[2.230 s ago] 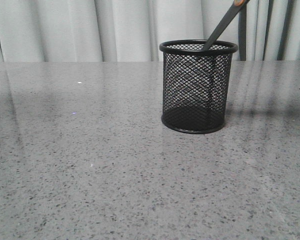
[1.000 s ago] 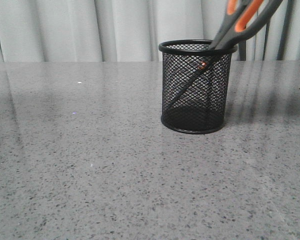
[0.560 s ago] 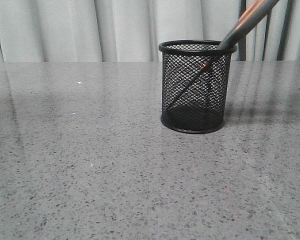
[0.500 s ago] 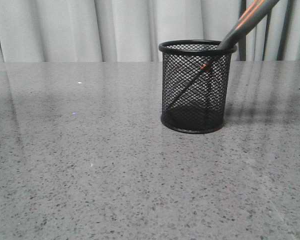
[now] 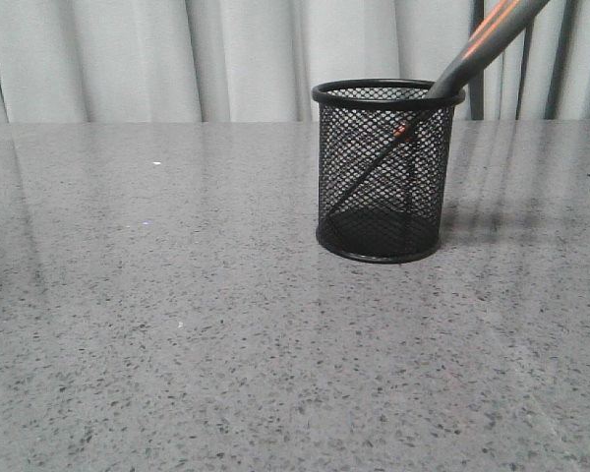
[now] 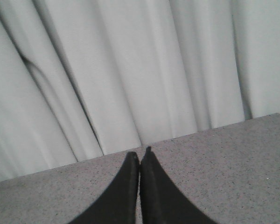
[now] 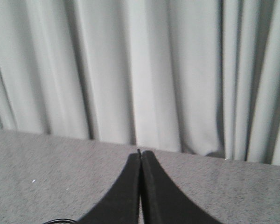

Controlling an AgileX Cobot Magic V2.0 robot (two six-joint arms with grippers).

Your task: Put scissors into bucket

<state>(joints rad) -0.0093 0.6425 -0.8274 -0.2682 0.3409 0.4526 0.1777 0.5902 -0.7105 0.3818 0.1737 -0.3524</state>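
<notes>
The bucket, a black wire-mesh cup, stands upright on the table right of centre in the front view. The scissors lean inside it, blades down toward its base on the left, orange pivot showing through the mesh, handles sticking up over the right rim and out of the frame's top. No gripper shows in the front view. My left gripper is shut and empty above bare table. My right gripper is shut and empty; a sliver of the bucket's rim shows at the frame's lower edge.
The grey speckled table spreads around the bucket. Pale curtains hang behind the table's far edge and fill the upper part of both wrist views.
The scissors went down into the bucket from above right, blades first, and came to lean on the right rim. Since half a second ago only my grippers have moved.
</notes>
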